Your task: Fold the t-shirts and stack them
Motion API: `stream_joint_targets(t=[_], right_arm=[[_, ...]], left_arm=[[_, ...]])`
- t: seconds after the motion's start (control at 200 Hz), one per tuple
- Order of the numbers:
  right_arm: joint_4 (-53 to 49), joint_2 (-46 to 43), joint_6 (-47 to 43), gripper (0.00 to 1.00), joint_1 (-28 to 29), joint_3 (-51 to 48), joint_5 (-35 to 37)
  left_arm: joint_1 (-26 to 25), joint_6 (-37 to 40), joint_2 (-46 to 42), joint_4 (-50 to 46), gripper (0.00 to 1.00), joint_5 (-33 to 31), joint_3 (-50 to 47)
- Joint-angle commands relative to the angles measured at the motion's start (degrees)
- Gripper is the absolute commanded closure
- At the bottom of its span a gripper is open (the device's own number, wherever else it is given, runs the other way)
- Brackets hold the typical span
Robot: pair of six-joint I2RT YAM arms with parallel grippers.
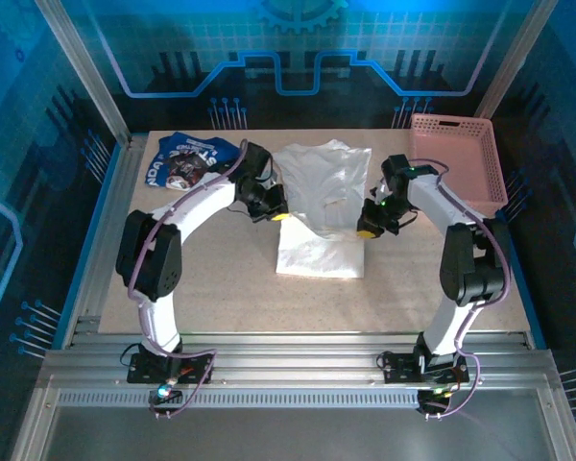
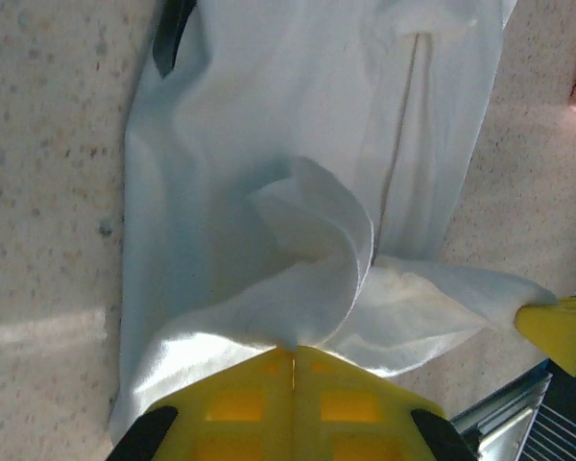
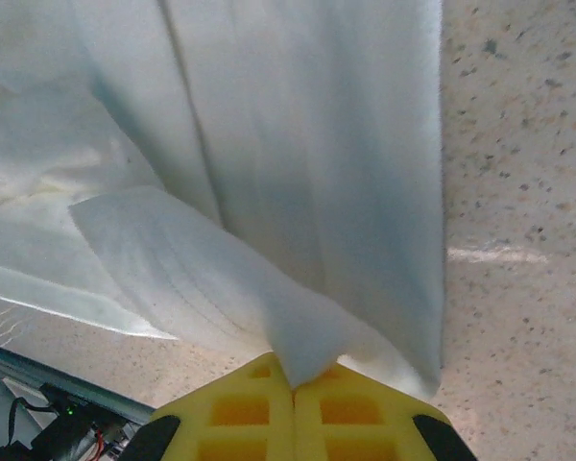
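Where the two arms are bolted at the near edge of the table (image 1: 230, 283), each reaches forward and inward toward the middle of the surface.

1. Left gripper (image 1: 280, 216): positioned at the left side edge of the white t-shirt (image 1: 322, 182). In the left wrist view, the left gripper (image 2: 293, 351) has its yellow jaws closed together, with a bunched fold of the white t-shirt (image 2: 269, 144) pinched between them. The cloth rises from the pinch point in a rolled ridge.

2. Right gripper (image 1: 367, 230): positioned at the right side edge of the same garment. In the right wrist view, the right gripper (image 3: 293, 382) has its jaws pressed together on a pointed corner of the white t-shirt (image 3: 298, 144), and the rest of the cloth spreads away from the jaws over the speckled tabletop.

3. White t-shirt: located at the table centre, between the two grippers. Its near portion is being folded over, held up by the two grippers; its far portion, with the short sleeves, extends toward the back of the table.

4. Blue t-shirt (image 1: 187, 158): lies crumpled at the far left corner of the table, white lettering showing, well apart from the white garment.

5. Pink basket (image 1: 451, 119): stands at the far right corner, beyond the right arm.
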Motion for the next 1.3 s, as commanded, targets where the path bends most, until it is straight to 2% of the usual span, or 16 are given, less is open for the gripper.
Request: stream_joint_targets(t=[0.0, 0.32, 0.72, 0.885, 0.945, 0.965, 0.99, 1.03, 1.09, 1.151, 1.231, 1.296], right_arm=[[-0.13, 2.91, -1.18, 0.99, -1.62, 2.63, 0.17], [0.85, 11.23, -0.52, 0.98, -2.84, 8.81, -0.56], [0.66, 17.52, 0.47, 0.96, -4.28, 15.24, -1.66], [2.77, 20.11, 2.50, 0.86, -5.76, 17.82, -3.99], [4.70, 21.40, 4.07, 0.71, -6.52, 19.17, -6.77], [5.27, 21.86, 4.82, 0.63, -6.78, 19.89, -7.65], [6.05, 22.39, 5.93, 0.57, -7.17, 20.74, -8.77], [7.52, 22.87, 7.85, 0.53, -7.77, 22.07, -11.10], [11.73, 22.10, 11.19, 0.46, -8.43, 23.72, -14.52], [14.72, 20.20, 13.54, 0.40, -8.71, 25.52, -15.63], [12.94, 17.54, 13.07, 0.39, -8.82, 29.52, -15.27], [9.50, 14.57, 11.04, 0.38, -8.82, 31.16, -14.71]], left_arm=[[0.66, 3.53, 3.12, -2.13, 1.00, 1.96, 4.36], [1.35, 5.04, 11.74, -3.48, 1.00, 1.98, 12.03], [2.94, 4.41, 16.65, -3.40, 1.00, 1.50, 19.22], [3.03, 4.07, 21.40, -4.21, 1.00, 2.26, 24.97], [3.16, 3.78, 23.06, -4.83, 1.00, 2.24, 27.33], [3.27, 3.43, 23.42, -4.85, 1.00, 2.23, 28.05], [3.37, 3.14, 23.79, -4.85, 0.96, 2.25, 28.88], [3.62, 2.55, 24.08, -4.82, 0.85, 2.36, 30.41], [4.20, 1.14, 23.84, -4.65, 0.77, 2.49, 33.01], [4.99, -0.29, 22.86, -4.49, 0.59, 2.64, 35.90], [6.15, -1.31, 19.73, -3.84, 0.56, 1.42, 38.14], [7.32, -2.17, 15.60, -3.80, 0.47, -1.46, 36.85]])
